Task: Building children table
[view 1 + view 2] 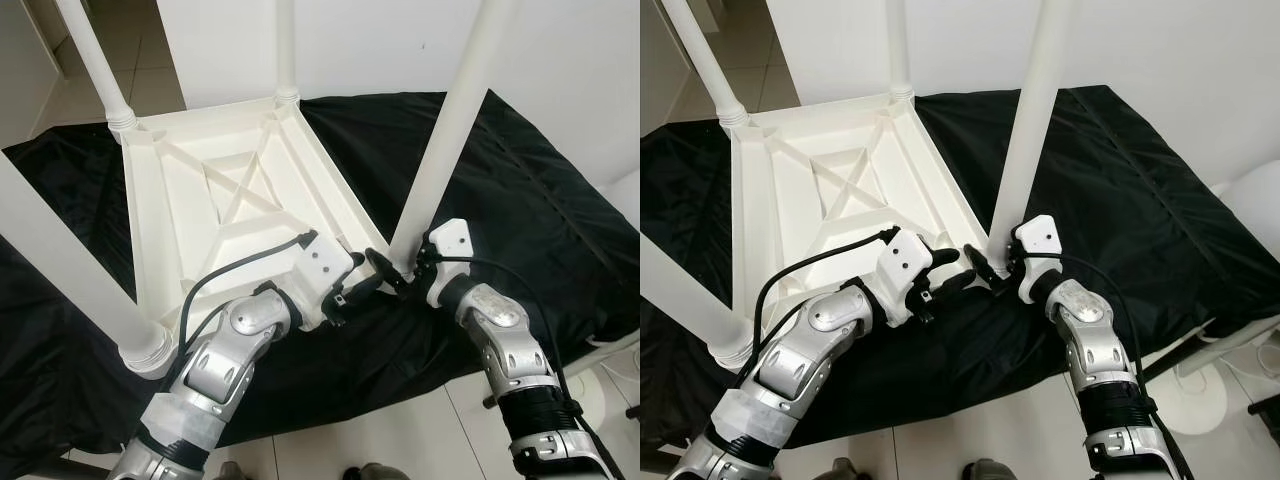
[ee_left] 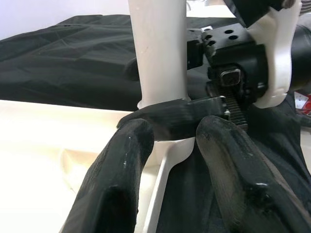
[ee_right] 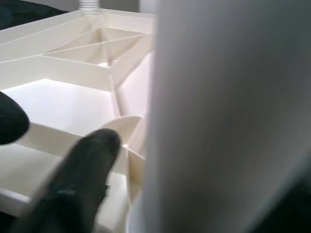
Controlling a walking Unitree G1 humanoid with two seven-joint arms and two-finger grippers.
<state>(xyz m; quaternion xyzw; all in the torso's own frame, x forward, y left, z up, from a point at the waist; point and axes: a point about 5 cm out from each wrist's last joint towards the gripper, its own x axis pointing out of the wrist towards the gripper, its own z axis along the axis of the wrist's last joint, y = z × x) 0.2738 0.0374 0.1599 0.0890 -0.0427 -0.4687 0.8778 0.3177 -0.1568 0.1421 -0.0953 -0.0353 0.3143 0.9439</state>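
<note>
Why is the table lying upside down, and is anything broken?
The white plastic children's table lies upside down on the black cloth so its legs can go in. Both grippers work at the nearest white leg. Nothing looks broken.

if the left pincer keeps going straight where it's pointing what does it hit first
Most likely the base of the near table leg, which stands right ahead of the left pincer. The right pincer is at that same spot, so depth between them is unclear.

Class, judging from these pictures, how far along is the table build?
Done: the upturned tabletop on the black cloth has legs standing at all four corners. In hand: both grippers, left and right, work at the near-right leg base. Left: seating that leg, then turning the table upright.
</note>
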